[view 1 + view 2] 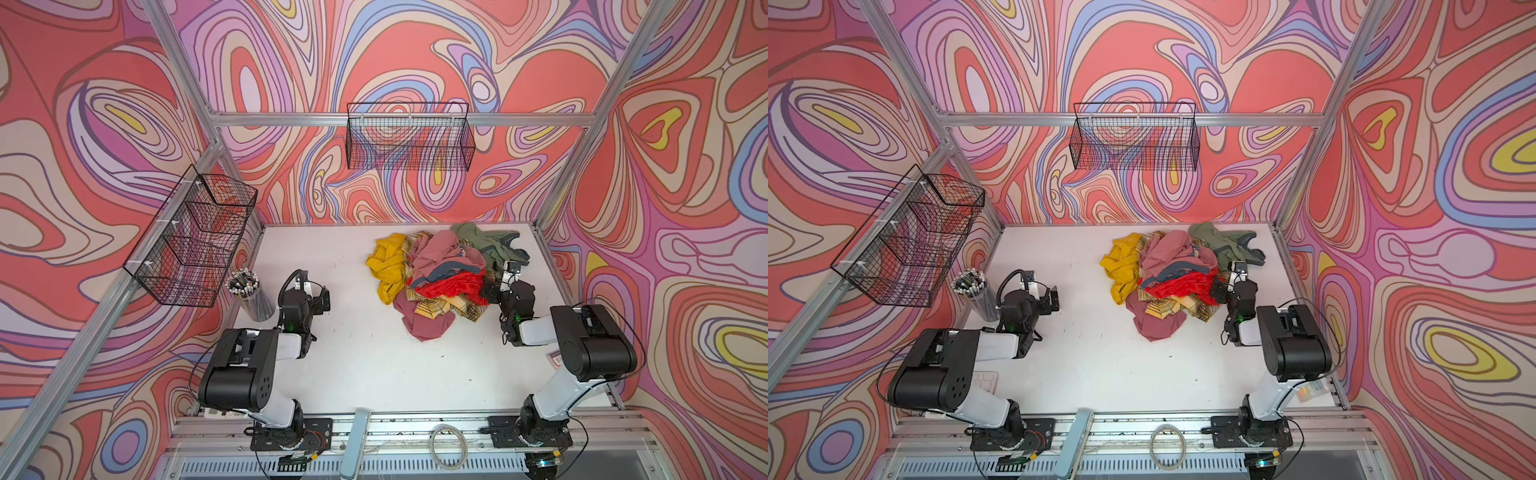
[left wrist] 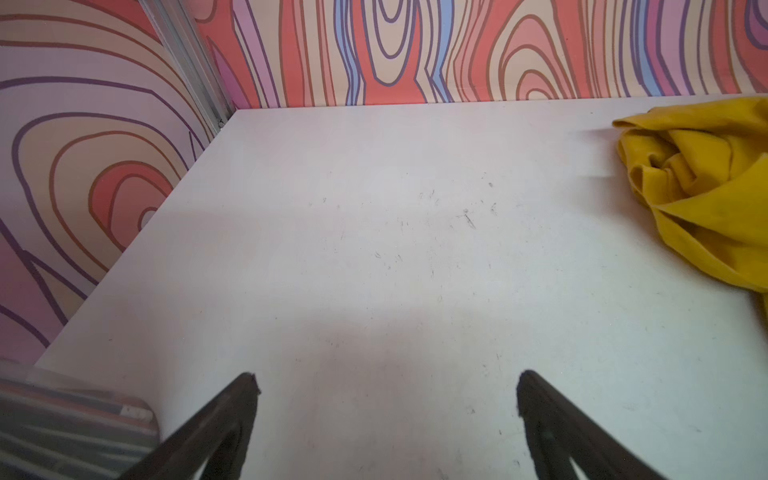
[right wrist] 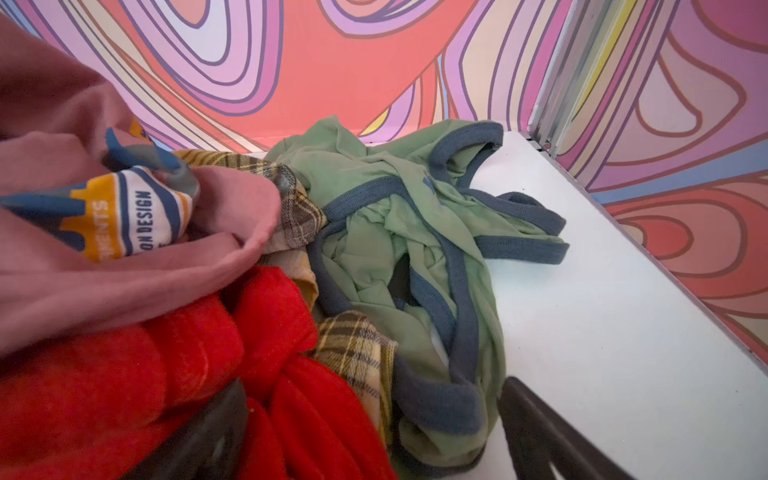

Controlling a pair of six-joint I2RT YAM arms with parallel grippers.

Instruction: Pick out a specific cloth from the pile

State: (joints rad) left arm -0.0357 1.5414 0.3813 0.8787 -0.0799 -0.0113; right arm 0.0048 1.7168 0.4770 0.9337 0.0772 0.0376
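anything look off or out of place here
Nothing spilled or broken. The pile is a tangle; the green cloth trails toward the back corner. The open right gripper has one finger in front of the red cloth. A cable coil lies loose on the front rail.

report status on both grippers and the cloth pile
Left gripper jaws open over bare table. Right gripper jaws open, at the right edge of the pile by its red cloth, not closed. Nothing blocking.

Black-and-white arms [image 1: 239, 374], black cables [image 1: 286, 281]
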